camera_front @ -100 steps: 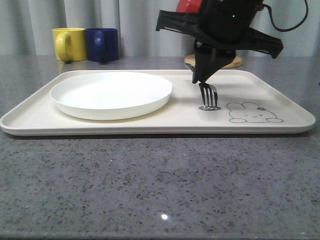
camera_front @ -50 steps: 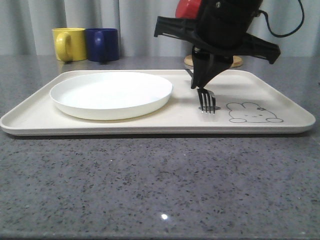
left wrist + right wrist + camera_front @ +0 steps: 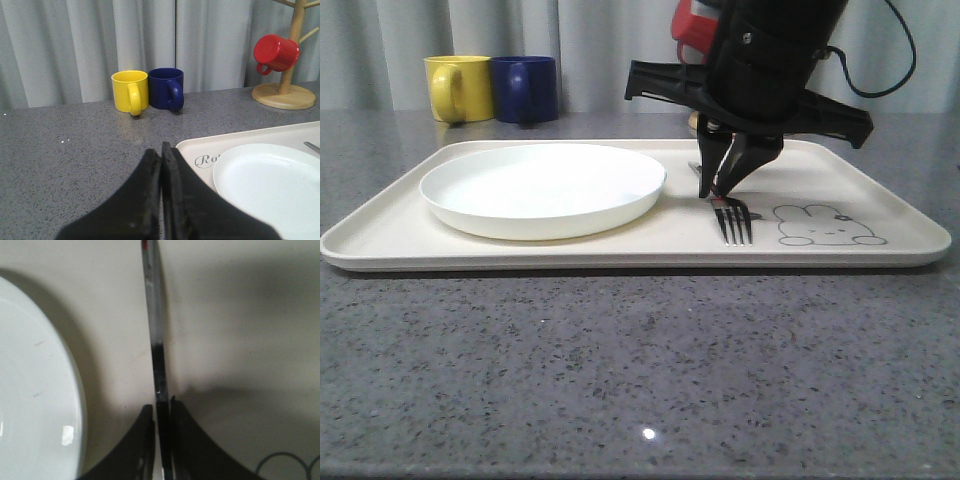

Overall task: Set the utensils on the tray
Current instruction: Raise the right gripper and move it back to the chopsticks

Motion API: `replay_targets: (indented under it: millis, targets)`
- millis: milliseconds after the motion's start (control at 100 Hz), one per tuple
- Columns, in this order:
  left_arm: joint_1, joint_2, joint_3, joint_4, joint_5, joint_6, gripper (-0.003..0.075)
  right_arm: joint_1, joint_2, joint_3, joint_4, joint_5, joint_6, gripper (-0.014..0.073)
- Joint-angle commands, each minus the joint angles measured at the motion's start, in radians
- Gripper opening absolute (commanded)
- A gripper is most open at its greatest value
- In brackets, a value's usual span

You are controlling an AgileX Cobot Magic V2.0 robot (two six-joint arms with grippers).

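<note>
My right gripper [image 3: 718, 188] is opening to let go of the handle of the silver fork [image 3: 735, 221], just right of the white plate [image 3: 542, 187]. The fork lies flat, its tines at the surface of the cream tray [image 3: 880, 190], next to the rabbit drawing [image 3: 825, 226]. In the right wrist view the fork [image 3: 154, 315] runs straight out from between the slightly open fingers of the right gripper [image 3: 161, 409], over the tray [image 3: 240, 315] and beside the plate [image 3: 30, 390]. My left gripper [image 3: 161, 152] is shut and empty, over the counter beside the tray's corner [image 3: 200, 150].
A yellow mug [image 3: 458, 87] and a blue mug [image 3: 525, 88] stand behind the tray's far left. A red mug [image 3: 276, 52] hangs on a wooden stand [image 3: 283, 95] behind the tray's far right. Grey counter [image 3: 640, 370] lies in front.
My right gripper has come lower with the fork. The fork's tines have dropped from just above the tray onto its surface, and the fork lies flatter.
</note>
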Motion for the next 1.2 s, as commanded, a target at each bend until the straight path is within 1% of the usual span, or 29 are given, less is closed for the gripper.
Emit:
replay_targets:
  millis: [0, 70, 140, 280, 410, 540, 650, 820, 950, 1190]
  targets:
    - [-0.006, 0.003, -0.029, -0.012, -0.065, 0.001, -0.0018, -0.001, -0.044, -0.035, -0.005, -0.039, -0.002, 0.0195]
    - [-0.006, 0.003, -0.029, -0.012, -0.065, 0.001, -0.0018, -0.001, -0.044, -0.035, -0.005, -0.039, -0.002, 0.0245]
    - [-0.006, 0.003, -0.029, -0.012, -0.065, 0.001, -0.0018, -0.001, -0.044, -0.035, -0.005, -0.039, -0.002, 0.0277]
    - [-0.006, 0.003, -0.029, -0.012, -0.065, 0.001, -0.0018, -0.001, -0.046, -0.045, -0.005, -0.026, -0.002, 0.0291]
    - [-0.006, 0.003, -0.029, -0.012, -0.065, 0.001, -0.0018, -0.001, -0.054, -0.094, -0.011, 0.051, -0.005, 0.0291]
    - [-0.006, 0.003, -0.029, -0.012, -0.065, 0.001, -0.0018, -0.006, -0.085, -0.158, -0.019, 0.128, -0.098, 0.0291]
    - [-0.006, 0.003, -0.029, -0.012, -0.065, 0.001, -0.0018, -0.031, -0.132, -0.192, -0.018, 0.168, -0.17, 0.0291]
    - [-0.006, 0.003, -0.029, -0.012, -0.065, 0.001, -0.0018, -0.123, -0.203, -0.194, -0.017, 0.216, -0.27, 0.0291]
    - [-0.006, 0.003, -0.029, -0.012, -0.065, 0.001, -0.0018, -0.23, -0.235, -0.179, -0.016, 0.254, -0.338, 0.0291]
    - [-0.006, 0.003, -0.029, -0.012, -0.065, 0.001, -0.0018, -0.412, -0.256, -0.086, 0.002, 0.276, -0.428, 0.0291]
